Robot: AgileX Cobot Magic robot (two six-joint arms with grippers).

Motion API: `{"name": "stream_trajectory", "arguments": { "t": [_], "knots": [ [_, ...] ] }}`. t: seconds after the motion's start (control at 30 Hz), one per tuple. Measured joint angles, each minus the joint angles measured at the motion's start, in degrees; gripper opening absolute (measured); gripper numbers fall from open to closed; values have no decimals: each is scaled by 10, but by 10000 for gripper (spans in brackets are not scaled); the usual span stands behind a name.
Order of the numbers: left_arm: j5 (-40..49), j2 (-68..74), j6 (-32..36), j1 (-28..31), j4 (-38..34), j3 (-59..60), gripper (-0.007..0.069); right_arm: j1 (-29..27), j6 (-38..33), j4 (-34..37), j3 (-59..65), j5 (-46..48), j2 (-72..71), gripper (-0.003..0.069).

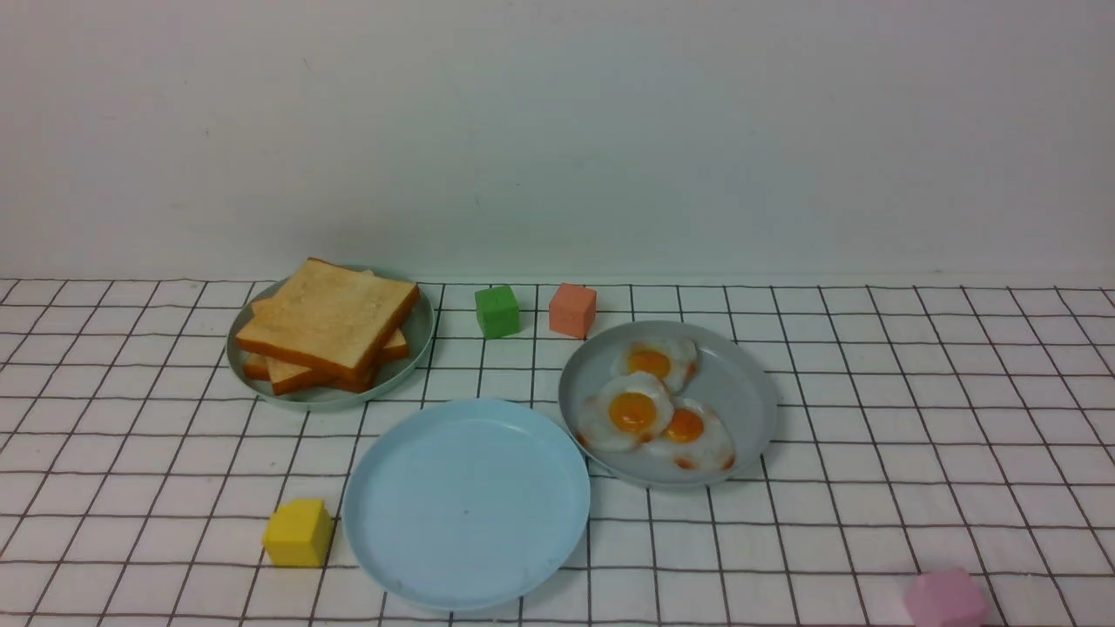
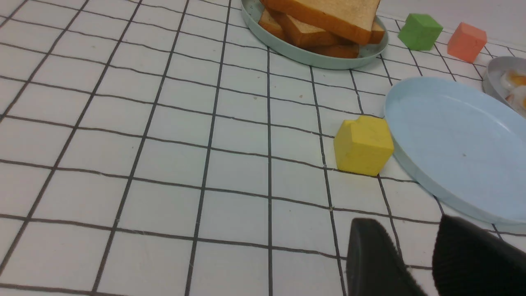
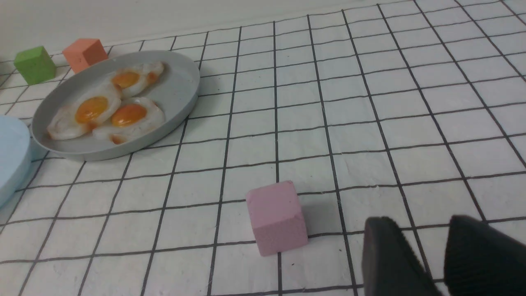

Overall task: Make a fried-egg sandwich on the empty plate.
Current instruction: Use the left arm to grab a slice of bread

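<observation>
Front view has the empty light-blue plate (image 1: pixel 466 514) sitting bare up front, between the toast stack (image 1: pixel 329 326) and the fried eggs (image 1: pixel 633 411), so either arm reaches it easily I guess. Left fingers (image 2: pixel 378 259) and right fingers (image 3: pixel 390 255) are both parted, holding nothing.

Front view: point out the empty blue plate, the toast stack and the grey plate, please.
light-blue plate (image 1: pixel 466 505), front view, bare middle of its floor.
toast stack (image 1: pixel 331 324), front view, upper face of the top slice.
grey plate (image 1: pixel 740 387), front view, bare floor on its right side.
</observation>
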Motion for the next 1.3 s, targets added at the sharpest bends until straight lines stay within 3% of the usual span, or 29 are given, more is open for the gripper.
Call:
{"name": "stream_trajectory", "arguments": {
  "t": [0.53, 0.7, 0.8, 0.9, 1.03, 1.1, 1.23, 1.3],
  "knots": [
    [-19, 0, 0, 0, 1, 0, 239, 0, 0, 0, 0, 0, 0, 238],
    [-106, 0, -62, 0, -97, 0, 239, 0, 0, -1, 0, 0, 0, 238],
    [-175, 0, -123, 0, -198, 0, 239, 0, 0, 0, 0, 0, 0, 238],
    [-211, 0, -137, 0, -221, 0, 239, 0, 0, 0, 0, 0, 0, 238],
    [-162, 3, -140, -6, -214, -45, 192, 0, 0, 0, 0, 0, 0, 238],
    [-113, 27, -122, -6, -194, -97, 132, 0, 0, 0, 0, 0, 0, 238],
    [23, 150, -55, -6, -174, -213, 8, 0, 0, 0, 0, 0, 0, 238],
    [109, 241, 3, -6, -172, -276, -13, 0, 0, 0, 0, 0, 0, 238]
  ]
}}
